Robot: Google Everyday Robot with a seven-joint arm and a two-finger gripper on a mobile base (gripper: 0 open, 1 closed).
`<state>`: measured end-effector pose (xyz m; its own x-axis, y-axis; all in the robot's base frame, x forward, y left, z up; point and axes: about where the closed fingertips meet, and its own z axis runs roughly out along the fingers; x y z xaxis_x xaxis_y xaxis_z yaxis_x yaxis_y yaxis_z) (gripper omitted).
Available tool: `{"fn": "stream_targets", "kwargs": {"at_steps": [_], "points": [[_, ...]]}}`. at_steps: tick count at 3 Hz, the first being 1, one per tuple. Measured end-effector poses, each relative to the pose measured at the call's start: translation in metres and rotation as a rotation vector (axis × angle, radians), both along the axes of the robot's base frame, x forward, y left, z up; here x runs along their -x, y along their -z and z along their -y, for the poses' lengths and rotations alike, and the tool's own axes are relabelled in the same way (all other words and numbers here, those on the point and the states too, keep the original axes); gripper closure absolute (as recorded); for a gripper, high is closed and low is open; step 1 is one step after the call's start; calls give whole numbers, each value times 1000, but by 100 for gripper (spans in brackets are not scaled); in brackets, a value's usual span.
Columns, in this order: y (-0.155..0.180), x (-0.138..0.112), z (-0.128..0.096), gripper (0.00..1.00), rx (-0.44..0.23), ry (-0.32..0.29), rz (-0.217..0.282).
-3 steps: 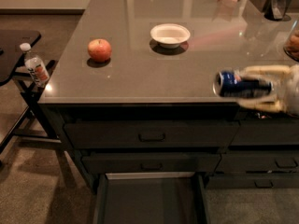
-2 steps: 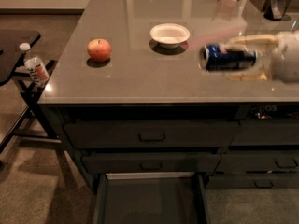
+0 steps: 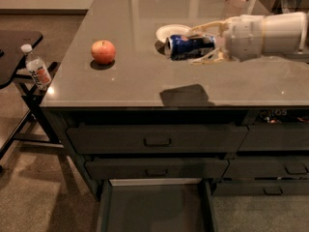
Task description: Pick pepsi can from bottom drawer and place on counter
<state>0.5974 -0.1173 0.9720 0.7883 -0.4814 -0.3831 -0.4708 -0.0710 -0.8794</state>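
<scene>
the arm (image 3: 275,33) comes in from the right edge, level and pointing left, with its pale hand (image 3: 192,47) held in the air above the worktop (image 3: 120,86). its two fingers (image 3: 212,26) are closed on a can (image 3: 186,46) held on its side.

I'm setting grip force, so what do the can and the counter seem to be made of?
The can, held sideways by the gripper over the counter, looks like thin metal: glossy blue print, silvery end rim. The counter looks like a hard polished slab, perhaps stone or laminate: it mirrors lights.
</scene>
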Motion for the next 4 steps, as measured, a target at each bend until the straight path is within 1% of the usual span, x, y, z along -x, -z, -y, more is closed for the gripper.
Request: {"fn": "stream_targets", "kwargs": {"at_steps": [1, 2, 3, 4], "points": [[24, -22, -24, 100, 20, 7, -85], [46, -35, -34, 100, 32, 32, -155], [64, -44, -43, 100, 43, 43, -211], [65, -44, -44, 81, 43, 43, -214]]}}
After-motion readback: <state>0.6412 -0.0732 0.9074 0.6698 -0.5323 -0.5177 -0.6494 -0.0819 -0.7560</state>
